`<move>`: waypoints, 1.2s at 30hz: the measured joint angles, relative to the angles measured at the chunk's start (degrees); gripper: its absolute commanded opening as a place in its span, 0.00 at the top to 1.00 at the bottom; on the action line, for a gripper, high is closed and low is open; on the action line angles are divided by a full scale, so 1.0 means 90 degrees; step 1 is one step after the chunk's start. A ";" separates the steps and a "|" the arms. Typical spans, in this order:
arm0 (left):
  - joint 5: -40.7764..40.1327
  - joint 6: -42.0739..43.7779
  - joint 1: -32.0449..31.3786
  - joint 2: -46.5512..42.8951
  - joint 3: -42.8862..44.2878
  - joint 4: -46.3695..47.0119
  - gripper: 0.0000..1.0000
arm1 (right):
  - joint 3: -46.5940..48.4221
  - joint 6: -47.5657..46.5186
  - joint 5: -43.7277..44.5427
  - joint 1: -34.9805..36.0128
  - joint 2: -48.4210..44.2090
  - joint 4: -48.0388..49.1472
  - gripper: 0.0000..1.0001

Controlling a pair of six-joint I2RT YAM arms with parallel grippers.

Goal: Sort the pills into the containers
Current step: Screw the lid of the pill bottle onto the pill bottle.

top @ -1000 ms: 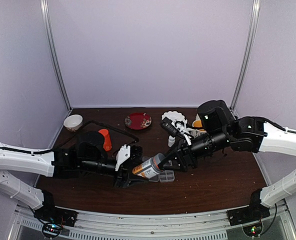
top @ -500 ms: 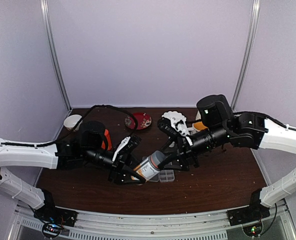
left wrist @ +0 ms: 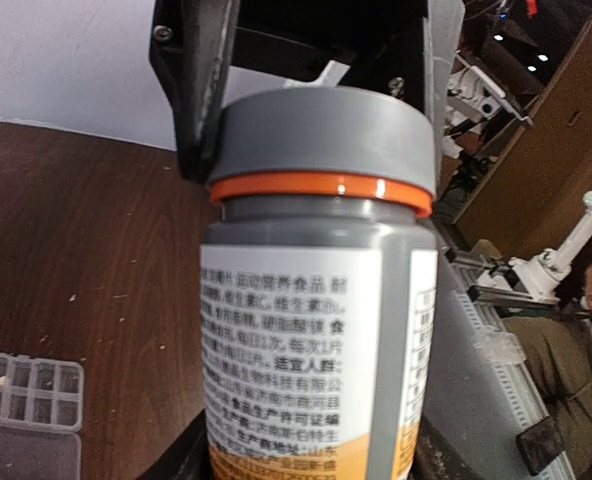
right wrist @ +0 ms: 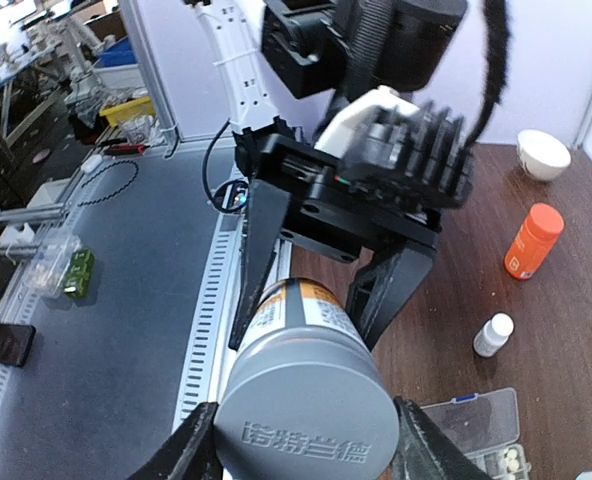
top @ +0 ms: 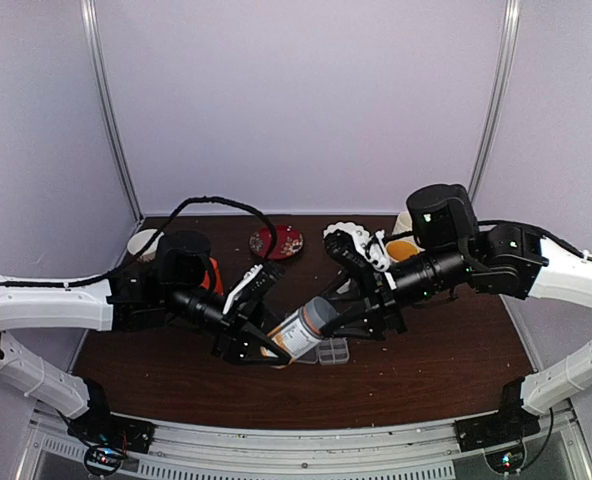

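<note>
- at the far left a white bowl [top: 146, 243] and an orange bottle [top: 211, 280] stand well apart from the action. we judge them to be parked out of the way.
- the left gripper [top: 268, 345] is clamped on the lower body of a supplement bottle [top: 298, 333], holding it tilted and off the table. the hold looks meant to brace the bottle against twisting.
- the bottle's label [left wrist: 291, 340] is a white panel of small black chinese print above an orange band. the characters are too fine for us to read with confidence.
- the pill box [top: 328, 352] lies flat on the table just below and beside the raised bottle, lid open. that puts it close for a pour, as we read it.
- a few pills [right wrist: 513, 459] already lie in its cells [left wrist: 36, 385], in the row nearest the box's edge. the other cells we can see look bare.
- the right gripper [top: 338, 318] meets the bottle from the other end. its fingers [right wrist: 191, 455] press on either side of the grey cap [right wrist: 306, 425], closed on it and not wide.
- the cap top carries raised characters, 诺特兰德. an orange ring [left wrist: 321, 187] sits under it, so the cap is not yet off.
- with one arm on each end, we take the step in hand to be unscrewing.
- a small white bottle [right wrist: 493, 335] stands near the box, untouched.
</note>
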 measured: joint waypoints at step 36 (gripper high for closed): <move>-0.5610 0.4369 -0.0891 -0.0398 -0.0024 -0.0209 1.00 | -0.1071 0.5943 0.2324 -0.0102 -0.0872 0.0605 0.00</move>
